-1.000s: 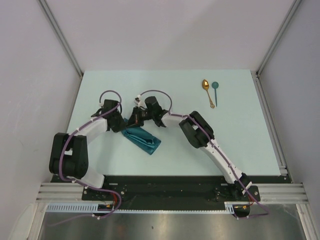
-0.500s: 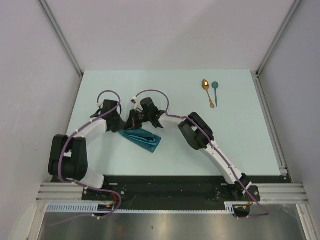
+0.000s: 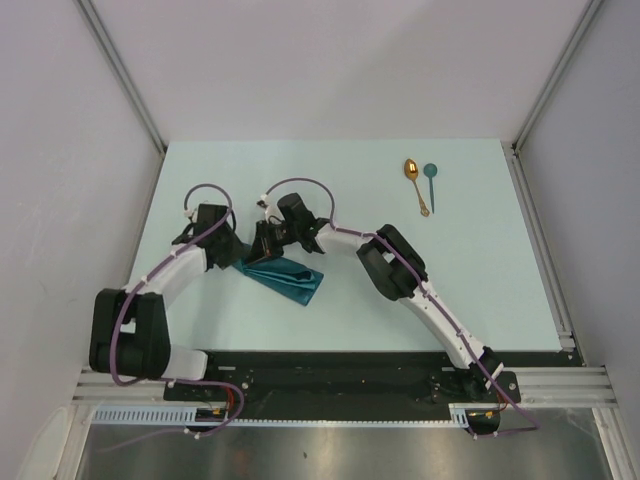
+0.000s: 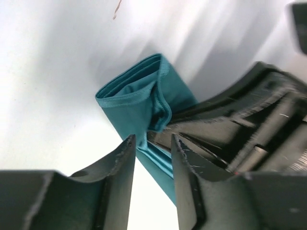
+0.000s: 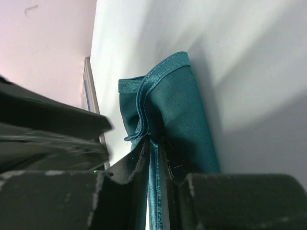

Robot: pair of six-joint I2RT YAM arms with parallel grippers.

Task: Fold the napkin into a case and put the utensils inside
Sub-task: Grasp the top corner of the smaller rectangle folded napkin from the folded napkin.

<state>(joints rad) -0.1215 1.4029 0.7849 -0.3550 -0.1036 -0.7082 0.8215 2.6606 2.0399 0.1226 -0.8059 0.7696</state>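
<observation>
You're in a robotics lab cell, not a home or a kitchen. Plain grey panels (image 3: 60, 200) box in your pale green table (image 3: 480, 300) at 9, 12 and 3 o'clock, framed by aluminium posts (image 3: 120, 75). At 6 o'clock the left arm (image 3: 175, 265) and right arm (image 3: 420, 300) are bolted to a black plate (image 3: 330, 372) on slotted aluminium rail (image 3: 560, 382), with purple cables (image 3: 300, 183) looping off them.

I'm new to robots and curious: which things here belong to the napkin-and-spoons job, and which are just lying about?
Part of the job: napkin, folded; gold spoon; teal spoon.
Just there: table; metal rail at its near edge.
</observation>
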